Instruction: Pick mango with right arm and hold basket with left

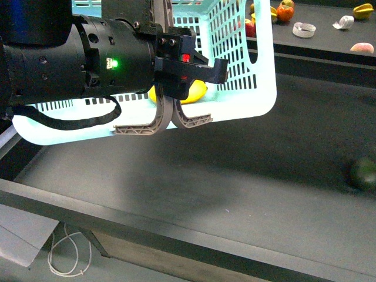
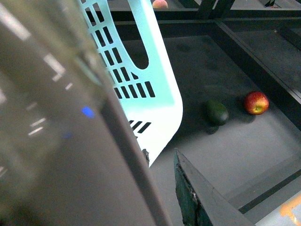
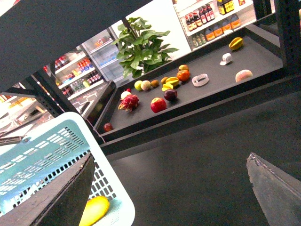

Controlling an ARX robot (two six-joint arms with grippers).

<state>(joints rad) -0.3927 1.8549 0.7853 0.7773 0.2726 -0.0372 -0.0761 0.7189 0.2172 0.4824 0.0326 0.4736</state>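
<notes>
Turquoise basket (image 1: 247, 70) gripped by the left tool (image 1: 179, 79); yellow mango (image 1: 197, 91) inside.
Front view: the black arm (image 1: 70, 53) covers the basket's left half, and the tool, its grey-brown fingers clamped on the basket, hides most of the mango at frame centre. Wide apart and empty, the right tool (image 3: 169, 157) has one finger cutting off the mango. A dark green fruit (image 1: 364, 173) blurs at the right edge of the surface (image 1: 235, 182).

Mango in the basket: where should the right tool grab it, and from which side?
Grip the mango across its narrow middle, likely from above through the open top of the basket, right of the left tool's fingers. It lies flat on the floor, and the mesh walls block side entry.
</notes>
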